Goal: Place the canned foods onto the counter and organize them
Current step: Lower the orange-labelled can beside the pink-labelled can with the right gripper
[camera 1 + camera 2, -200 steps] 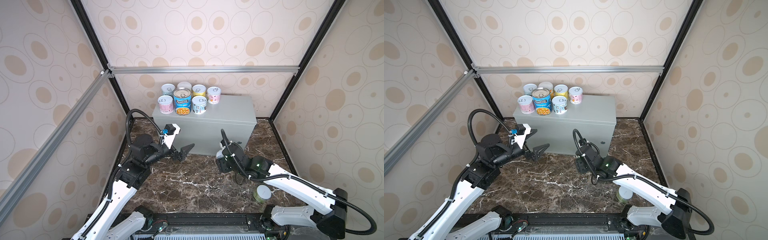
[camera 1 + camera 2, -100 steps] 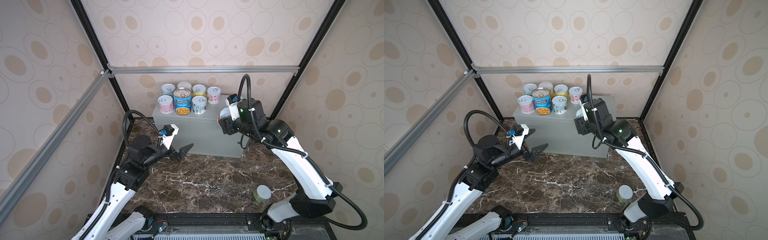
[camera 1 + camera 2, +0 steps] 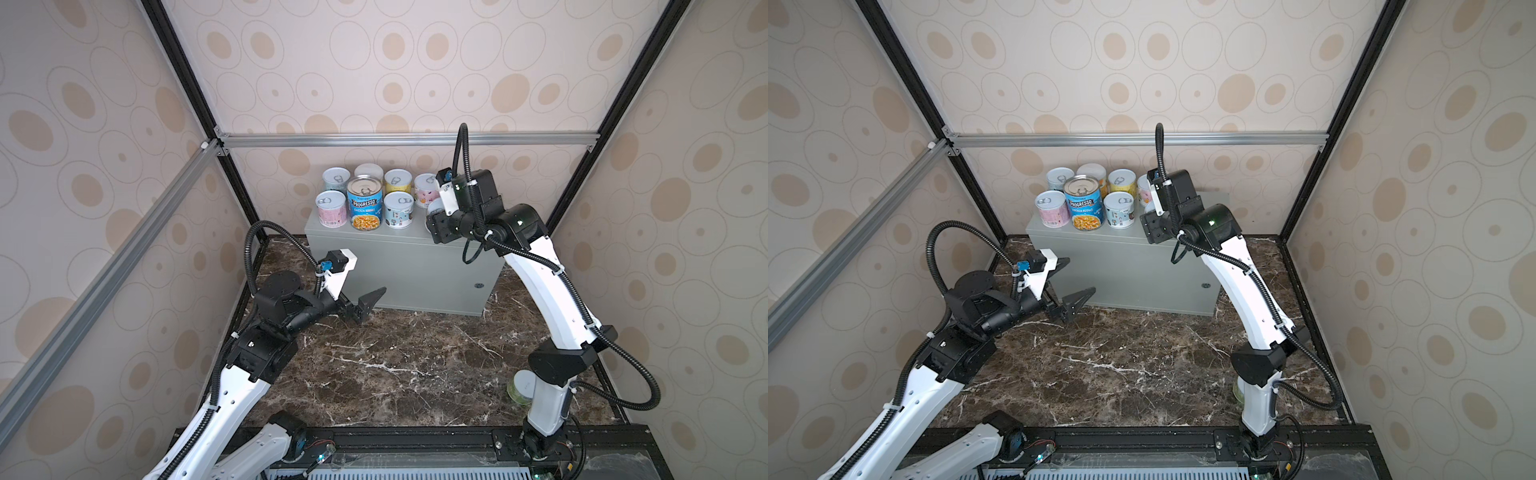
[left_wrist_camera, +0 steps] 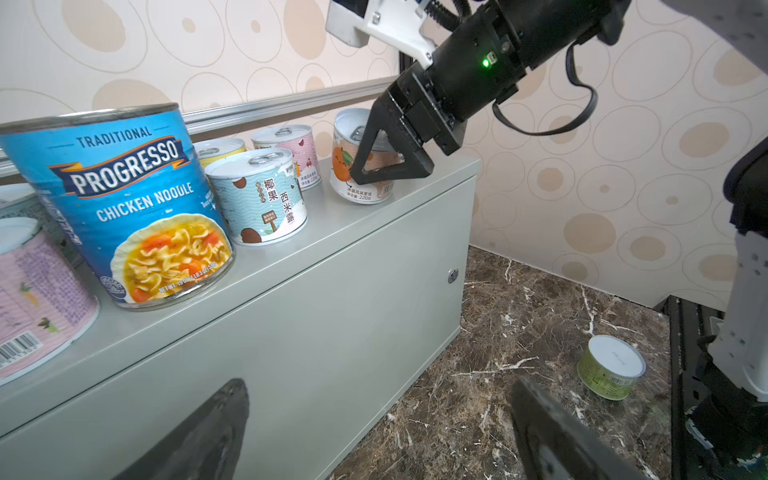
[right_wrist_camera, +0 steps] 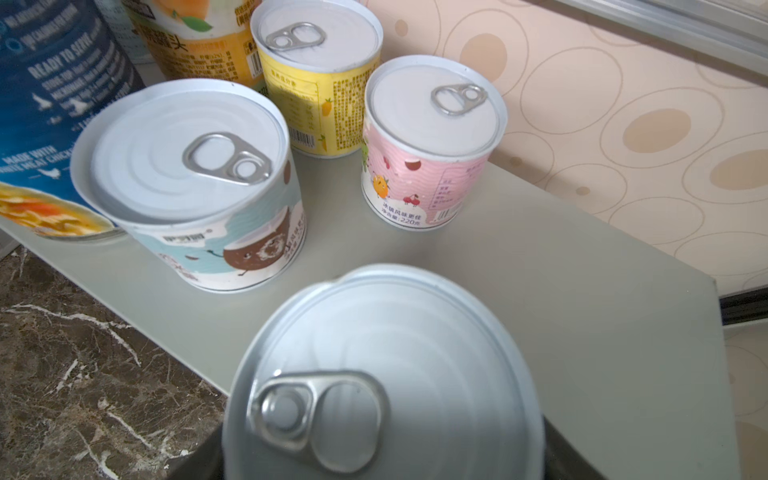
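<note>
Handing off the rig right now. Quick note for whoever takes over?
Left gripper: open, empty, low in front of the counter.
Right gripper: shut on the orange-label can at the counter top, right of the group; can't tell if it is set down.
Done: soup can and six small cans stand upright together on the counter.
To do: release the held can, then fetch the green can from the marble floor near the right arm's base.

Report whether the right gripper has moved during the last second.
Yes. In a top view the right gripper, shut on a can, has risen from the marble in front of the counter to over its top.
</note>
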